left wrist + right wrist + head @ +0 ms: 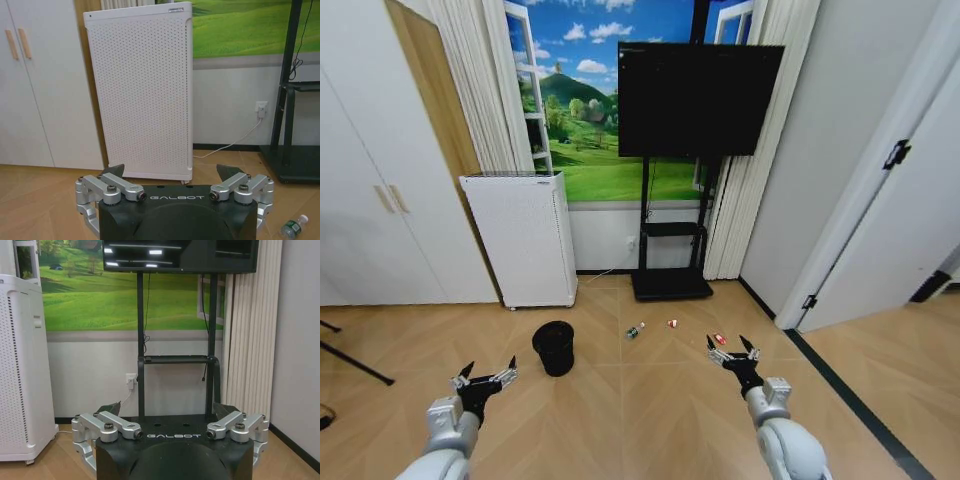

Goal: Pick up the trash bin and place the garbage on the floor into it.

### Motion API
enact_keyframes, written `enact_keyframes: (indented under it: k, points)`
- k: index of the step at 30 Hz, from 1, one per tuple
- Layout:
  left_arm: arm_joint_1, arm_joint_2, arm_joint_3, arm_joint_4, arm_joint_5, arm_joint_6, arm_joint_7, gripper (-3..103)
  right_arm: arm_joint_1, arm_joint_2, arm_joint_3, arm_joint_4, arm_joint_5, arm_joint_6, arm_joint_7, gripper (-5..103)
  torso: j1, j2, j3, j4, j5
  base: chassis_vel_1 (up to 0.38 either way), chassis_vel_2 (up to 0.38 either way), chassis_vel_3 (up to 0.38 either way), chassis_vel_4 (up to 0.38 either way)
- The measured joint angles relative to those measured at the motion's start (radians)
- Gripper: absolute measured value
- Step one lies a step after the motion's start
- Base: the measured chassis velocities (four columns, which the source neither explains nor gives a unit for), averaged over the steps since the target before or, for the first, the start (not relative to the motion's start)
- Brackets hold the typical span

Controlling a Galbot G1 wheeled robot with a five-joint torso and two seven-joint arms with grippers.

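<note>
The black round trash bin point(553, 347) stands upright on the parquet floor point(640, 410), ahead of my left gripper point(490, 366), which hangs open and empty short of it. The garbage lies to the bin's right: a clear bottle point(634, 330) with a green label, one small red-and-white piece point(672, 323), and another point(719, 339) just beyond my right gripper point(728, 343), also open and empty. In the left wrist view the open left gripper point(171, 172) faces the white appliance, with the bottle point(293, 226) low at the edge. The right gripper point(169, 409) faces the TV stand.
A tall white perforated appliance point(520, 238) stands against the wall behind the bin. A black TV stand point(670, 250) with a screen is at the back centre. White cupboards point(370, 200) line the left, a door point(910, 200) the right. A dark floor strip point(850, 395) runs on the right.
</note>
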State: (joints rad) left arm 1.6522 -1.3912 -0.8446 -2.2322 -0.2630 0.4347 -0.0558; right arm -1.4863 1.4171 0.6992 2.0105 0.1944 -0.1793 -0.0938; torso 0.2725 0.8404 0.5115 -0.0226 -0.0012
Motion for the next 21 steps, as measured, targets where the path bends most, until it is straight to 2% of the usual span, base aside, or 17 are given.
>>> enact_keyframes:
  k: [1,2,3,5,6,7,9,10,11,13,14,16,17,18,19,21]
  points:
    - [0.000,0.000,0.000,0.000,0.000,0.000,0.000,100,0.000,0.000,-0.002,0.000,0.000,0.000,0.000,100,0.000,0.000,0.000,0.0008,0.0024,-0.366,0.375,0.337,-0.380]
    - [-0.001,0.000,-0.001,0.000,0.000,0.000,-0.001,100,0.000,0.000,-0.004,-0.001,-0.001,0.000,0.000,100,0.000,0.000,0.000,0.0005,0.0022,-0.350,0.375,0.365,-0.402]
    - [-0.001,0.000,-0.001,0.001,-0.001,0.000,-0.001,100,0.001,0.000,-0.004,-0.001,-0.002,0.001,0.000,100,0.000,0.000,0.000,0.0005,-0.0006,-0.374,0.354,0.365,-0.326]
    - [-0.001,-0.001,-0.001,0.002,-0.001,0.000,0.000,100,0.000,0.000,-0.004,-0.001,-0.002,0.001,0.000,100,0.000,0.000,0.000,0.0001,-0.0003,-0.374,0.361,0.364,-0.326]
    - [0.000,-0.002,-0.001,0.002,-0.001,0.000,-0.001,100,0.000,0.001,-0.007,-0.002,-0.003,0.001,0.000,100,0.000,0.000,0.000,0.0007,0.0032,-0.331,0.368,0.329,-0.355]
    - [0.000,-0.002,-0.001,0.002,-0.001,0.000,-0.001,100,0.000,0.001,-0.007,-0.002,-0.003,0.001,0.000,100,0.000,0.000,0.000,0.0007,0.0032,-0.331,0.368,0.329,-0.355]
    - [0.000,-0.003,-0.001,0.002,-0.001,0.000,-0.001,100,-0.003,0.001,-0.008,-0.002,-0.007,0.003,0.000,100,0.000,0.000,0.000,0.0003,-0.0006,-0.370,0.334,0.346,-0.341]
    - [0.000,-0.003,-0.001,0.002,-0.001,0.000,-0.001,100,-0.003,0.001,-0.008,-0.002,-0.007,0.003,0.000,100,0.000,0.000,0.000,0.0003,-0.0006,-0.377,0.314,0.363,-0.341]
    - [0.000,-0.003,-0.001,0.002,-0.001,0.000,0.000,100,-0.004,0.002,-0.008,-0.002,-0.009,0.004,0.001,100,0.000,0.000,0.000,0.0003,0.0022,-0.377,0.348,0.320,-0.369]
    - [-0.002,-0.003,-0.001,0.003,-0.001,0.000,-0.001,100,-0.005,0.003,-0.008,-0.002,-0.009,0.005,0.001,100,0.000,0.000,0.000,0.0005,0.0020,-0.351,0.356,0.330,-0.363]
    - [-0.002,-0.002,-0.001,0.003,-0.002,0.000,-0.001,100,-0.006,0.004,-0.008,-0.002,-0.010,0.007,0.001,100,0.000,0.000,0.000,0.0006,-0.0004,-0.385,0.365,0.342,-0.341]
    - [-0.003,-0.002,-0.001,0.004,-0.003,0.000,-0.001,100,-0.007,0.004,-0.008,-0.002,-0.010,0.007,0.001,100,0.000,0.000,0.000,0.0000,0.0002,-0.340,0.353,0.342,-0.341]
    - [-0.003,-0.002,-0.001,0.003,-0.003,0.000,-0.001,100,-0.008,0.004,-0.008,-0.003,-0.012,0.007,0.001,100,0.000,0.000,0.000,0.0007,0.0029,-0.340,0.353,0.326,-0.394]
    - [-0.003,-0.002,0.000,0.004,-0.003,0.000,-0.001,100,-0.008,0.004,-0.008,-0.004,-0.013,0.008,0.001,100,0.000,0.000,0.000,0.0005,0.0022,-0.350,0.370,0.326,-0.342]
    - [-0.003,-0.002,0.001,0.005,-0.003,0.000,-0.001,100,-0.008,0.005,-0.008,-0.005,-0.014,0.009,0.002,100,0.000,0.000,0.000,0.0003,-0.0002,-0.350,0.344,0.372,-0.342]
    - [-0.004,-0.002,0.002,0.006,-0.003,-0.001,-0.001,100,-0.008,0.005,-0.009,-0.007,-0.015,0.013,0.003,100,0.000,0.000,0.000,0.0001,0.0001,-0.364,0.363,0.368,-0.337]
